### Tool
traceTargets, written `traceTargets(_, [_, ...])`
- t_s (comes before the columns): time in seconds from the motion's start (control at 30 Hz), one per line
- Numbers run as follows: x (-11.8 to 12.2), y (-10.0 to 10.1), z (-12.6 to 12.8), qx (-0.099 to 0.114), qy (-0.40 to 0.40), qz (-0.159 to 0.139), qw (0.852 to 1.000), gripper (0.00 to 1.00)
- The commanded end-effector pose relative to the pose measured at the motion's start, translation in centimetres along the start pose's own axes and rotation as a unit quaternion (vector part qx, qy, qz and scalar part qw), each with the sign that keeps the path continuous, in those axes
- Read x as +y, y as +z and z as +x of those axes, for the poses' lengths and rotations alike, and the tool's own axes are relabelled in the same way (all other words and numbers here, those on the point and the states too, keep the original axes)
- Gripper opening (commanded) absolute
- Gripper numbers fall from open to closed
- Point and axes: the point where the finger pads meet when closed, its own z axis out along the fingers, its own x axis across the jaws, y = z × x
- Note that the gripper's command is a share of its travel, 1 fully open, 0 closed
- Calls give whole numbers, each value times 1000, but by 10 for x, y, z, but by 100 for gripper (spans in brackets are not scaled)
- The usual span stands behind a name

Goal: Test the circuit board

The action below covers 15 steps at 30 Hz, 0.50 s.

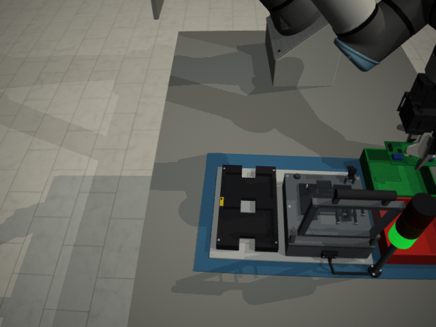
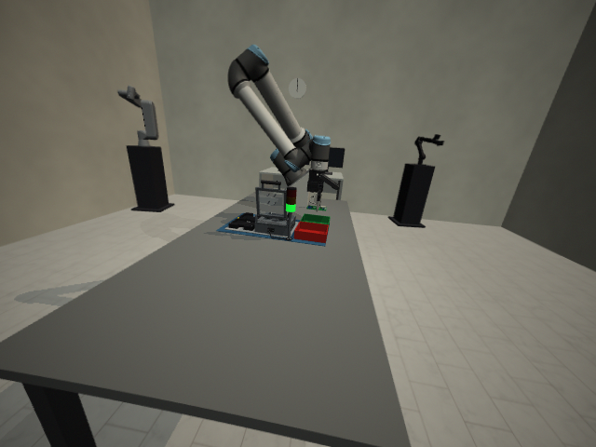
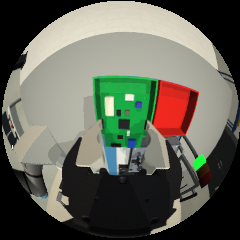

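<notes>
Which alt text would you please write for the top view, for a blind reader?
The end effector holds a green circuit board above the green bin. The signal light glows green, and the tester's lid stands open.

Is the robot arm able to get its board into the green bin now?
Probably yes: the gripper holds the board above the green bin, with nothing visible between.
</notes>
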Motion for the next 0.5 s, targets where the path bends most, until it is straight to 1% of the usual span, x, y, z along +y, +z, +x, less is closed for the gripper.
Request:
traceTargets(0.0, [-2,0,1,1,0,1,1000,39])
traceTargets(0.2, [-1,3,0,0,0,0,1000,39])
traceTargets(0.47, [0,17,-2,-1,-1,0,1000,39])
